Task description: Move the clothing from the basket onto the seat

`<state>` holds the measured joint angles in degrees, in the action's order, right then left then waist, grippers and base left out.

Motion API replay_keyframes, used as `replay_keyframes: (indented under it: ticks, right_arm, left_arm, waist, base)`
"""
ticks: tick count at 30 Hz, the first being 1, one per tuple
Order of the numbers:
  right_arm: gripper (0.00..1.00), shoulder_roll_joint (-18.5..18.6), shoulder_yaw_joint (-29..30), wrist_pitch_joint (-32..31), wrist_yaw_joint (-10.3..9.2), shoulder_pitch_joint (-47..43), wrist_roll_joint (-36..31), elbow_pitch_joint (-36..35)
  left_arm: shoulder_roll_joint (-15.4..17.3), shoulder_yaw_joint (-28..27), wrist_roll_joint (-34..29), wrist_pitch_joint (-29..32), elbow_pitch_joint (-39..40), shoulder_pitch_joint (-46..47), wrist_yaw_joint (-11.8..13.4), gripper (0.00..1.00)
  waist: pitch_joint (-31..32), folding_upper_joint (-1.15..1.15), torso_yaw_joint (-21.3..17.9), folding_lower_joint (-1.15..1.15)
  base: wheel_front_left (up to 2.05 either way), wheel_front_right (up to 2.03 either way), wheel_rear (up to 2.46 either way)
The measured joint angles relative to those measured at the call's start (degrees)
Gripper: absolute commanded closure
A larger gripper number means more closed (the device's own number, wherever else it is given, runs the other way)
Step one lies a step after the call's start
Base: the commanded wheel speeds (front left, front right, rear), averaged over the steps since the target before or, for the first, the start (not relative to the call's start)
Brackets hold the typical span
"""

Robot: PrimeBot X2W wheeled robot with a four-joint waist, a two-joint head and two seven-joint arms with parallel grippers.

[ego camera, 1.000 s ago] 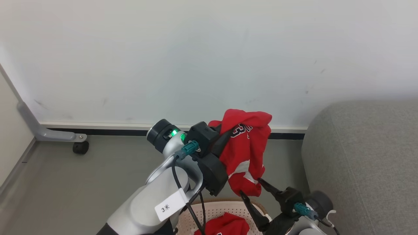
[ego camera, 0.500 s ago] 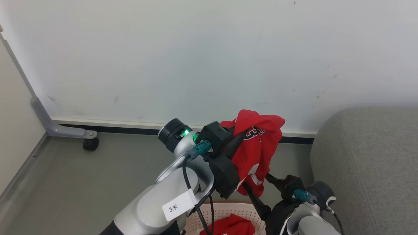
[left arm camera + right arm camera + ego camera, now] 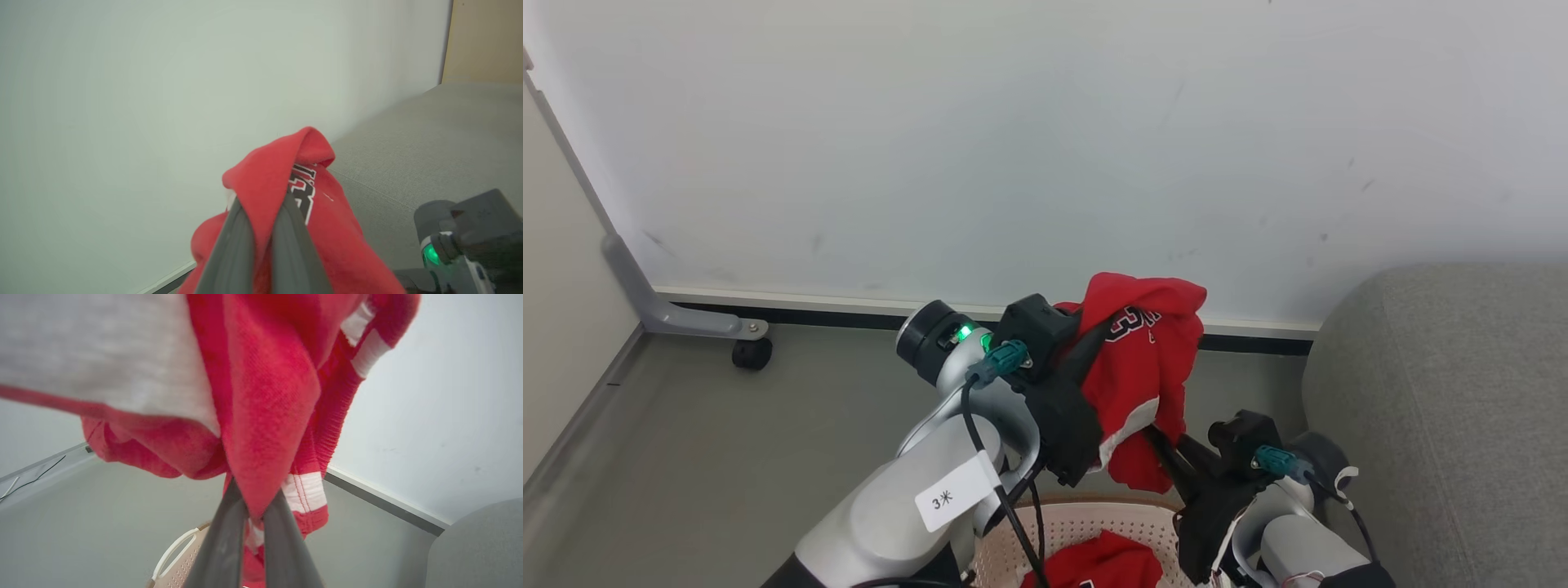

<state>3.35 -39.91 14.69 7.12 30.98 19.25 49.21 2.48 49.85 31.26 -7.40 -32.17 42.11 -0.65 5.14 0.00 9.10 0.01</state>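
soft load, two-point hold

a red jersey (image 3: 1152, 359) is pinched at its top by the left end effector (image 3: 263, 198) and lower down by the right end effector (image 3: 255, 494), above the basket (image 3: 1086, 523), beside the seat (image 3: 1445, 408). it is judged light and limp; bunched folds are preferred.

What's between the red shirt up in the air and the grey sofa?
Between the shirt and the sofa there is the right gripper and its arm, with a little bare grey floor behind, as the head view shows.
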Motion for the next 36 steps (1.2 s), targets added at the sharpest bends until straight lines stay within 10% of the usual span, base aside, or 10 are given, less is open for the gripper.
replay_keyframes:
  ticks: [4,5,6,8,26,36]
  right_arm:
    - [1.00,0.0,0.9,0.0,0.00,0.5,1.1,-0.2]
    - [1.00,0.0,1.1,0.0,0.00,0.7,1.6,-0.4]
    - [1.00,0.0,1.4,0.0,0.00,0.9,2.0,-0.6]
    - [1.00,0.3,1.9,0.0,0.00,1.7,2.4,-1.3]
    - [1.00,10.3,7.7,0.0,-0.15,2.8,3.1,-7.7]
    - [1.00,16.3,11.5,0.0,-4.15,-5.7,2.8,-16.2]
  left_arm:
    - [1.2,-1.4,0.5,-0.1,-0.9,-0.5,0.9,0.63]
    - [1.4,-1.9,0.9,-0.4,-1.1,-1.0,1.3,0.34]
    - [1.7,-2.6,1.3,-0.8,-1.1,-1.6,1.7,0.34]
    - [2.2,-3.4,1.6,-1.3,-1.5,-3.0,2.1,0.00]
    - [3.1,-4.9,4.4,-5.3,-1.1,-13.1,3.6,0.00]
    - [1.6,-2.9,4.9,-6.1,2.1,-17.6,2.1,0.00]
  waist:
    - [-0.2,0.00,-1.0,0.00]
    - [-0.2,0.00,-1.3,0.00]
    - [-0.2,0.00,-1.6,0.00]
    - [-0.2,0.00,-2.3,0.00]
    - [0.5,0.00,-12.6,0.00]
    - [0.9,0.00,-19.8,-0.01]
  base:
    - [0.00,0.00,0.00]
    - [0.00,0.00,0.00]
    - [0.00,0.00,0.00]
    - [0.00,0.00,0.00]
    - [0.00,0.00,0.00]
    - [0.00,0.00,0.00]
